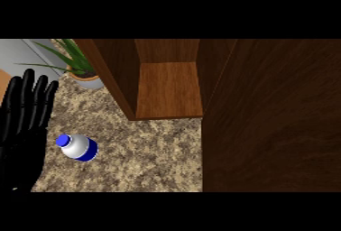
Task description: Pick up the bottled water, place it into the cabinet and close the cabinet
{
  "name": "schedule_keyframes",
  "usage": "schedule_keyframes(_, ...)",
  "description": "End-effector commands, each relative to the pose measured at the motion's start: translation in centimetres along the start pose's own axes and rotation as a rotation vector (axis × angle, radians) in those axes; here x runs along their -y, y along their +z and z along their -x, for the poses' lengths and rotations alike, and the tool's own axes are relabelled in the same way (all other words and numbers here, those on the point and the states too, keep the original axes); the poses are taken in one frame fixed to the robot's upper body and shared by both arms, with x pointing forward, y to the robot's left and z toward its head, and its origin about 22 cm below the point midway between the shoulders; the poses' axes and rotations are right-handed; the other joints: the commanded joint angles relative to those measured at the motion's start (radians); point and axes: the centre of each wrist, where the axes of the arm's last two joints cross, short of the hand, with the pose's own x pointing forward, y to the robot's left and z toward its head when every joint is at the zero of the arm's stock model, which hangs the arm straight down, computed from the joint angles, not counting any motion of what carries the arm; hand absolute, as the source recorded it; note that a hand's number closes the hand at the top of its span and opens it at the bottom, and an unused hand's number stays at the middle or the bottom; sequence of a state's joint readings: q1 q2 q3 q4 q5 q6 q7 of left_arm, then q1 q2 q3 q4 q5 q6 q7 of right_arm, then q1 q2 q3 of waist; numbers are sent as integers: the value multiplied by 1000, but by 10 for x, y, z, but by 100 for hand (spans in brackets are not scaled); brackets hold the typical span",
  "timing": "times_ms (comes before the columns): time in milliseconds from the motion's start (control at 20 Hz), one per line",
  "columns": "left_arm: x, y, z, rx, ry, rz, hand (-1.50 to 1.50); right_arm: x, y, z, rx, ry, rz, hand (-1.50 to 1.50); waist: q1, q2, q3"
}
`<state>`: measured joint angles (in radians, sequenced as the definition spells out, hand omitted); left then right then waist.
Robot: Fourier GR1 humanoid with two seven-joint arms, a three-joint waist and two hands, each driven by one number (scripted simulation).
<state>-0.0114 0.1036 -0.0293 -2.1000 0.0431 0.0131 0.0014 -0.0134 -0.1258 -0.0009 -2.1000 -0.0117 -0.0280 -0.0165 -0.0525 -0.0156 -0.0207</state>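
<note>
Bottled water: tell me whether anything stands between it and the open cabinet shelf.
Nothing visible does. The bottled water stands on bare counter, left of and nearer than the cabinet shelf, whose door is swung open on the right. The potted plant sits off that path.

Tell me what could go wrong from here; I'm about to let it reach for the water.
The bottled water stands near the left hand, which rests open: a reach could tip the bottle. The cabinet opening looks narrow, so the bottle may clip its wall. The right hand is not in view.
</note>
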Motion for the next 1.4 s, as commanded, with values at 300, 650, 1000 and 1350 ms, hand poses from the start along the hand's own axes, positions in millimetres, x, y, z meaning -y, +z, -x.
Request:
schedule_keyframes(300,25,6,14,-225,57,-314,-150,-23,45,-10,-202,-205,-124,-150,39,15,20)
schedule_keyframes(650,92,23,-22,-232,106,-358,-150,2,63,-57,-224,-234,-134,-150,42,11,22)
schedule_keyframes(1000,111,32,-50,-246,110,-363,-150,24,80,-87,-216,-218,-136,-150,41,11,22)
schedule_keyframes(1350,114,28,-71,-252,83,-402,-150,15,85,-100,-209,-235,-148,-150,40,10,22)
